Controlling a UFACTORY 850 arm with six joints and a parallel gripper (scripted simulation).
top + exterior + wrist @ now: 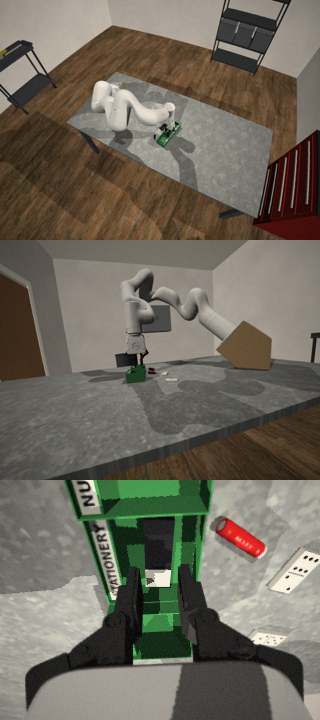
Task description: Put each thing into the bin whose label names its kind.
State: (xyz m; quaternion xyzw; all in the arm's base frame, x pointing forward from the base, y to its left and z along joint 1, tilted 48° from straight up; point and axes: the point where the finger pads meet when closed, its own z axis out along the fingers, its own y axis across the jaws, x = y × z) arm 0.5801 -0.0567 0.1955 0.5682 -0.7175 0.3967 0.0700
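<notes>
- Gripper (159,597) hangs over the green bin (192,545) compartment labelled STATIONERY; fingers partly apart, nothing between them.
- Dark block with a white end (159,555) (probably an eraser or stapler; kind unclear) lies inside that compartment, below and just ahead of the fingertips, not touched. Its long axis runs along the compartment's length, in line with the gap between the fingers.
- Neighbouring compartment's label reads "NU…"; the rest is cut off by the frame edge.
- Remaining on the table (232,405): red battery (241,537) just beside the bin's outer wall, lying diagonally; domino (295,570) a little farther out; a second domino (267,638) nearer the gripper's body.
- Exterior view: wrist vertical, fingers dipping just inside the bin rim.
- Judgement: the drop into STATIONERY looks complete. The next move turns on clearance: the fingers sit between the compartment walls, so the exit should be straight up before any sideways travel, or the bin may get dragged.
- Battery and dominoes all lie to the same side of the bin; battery is nearest.
- Whether any label covers them cannot be read here.
</notes>
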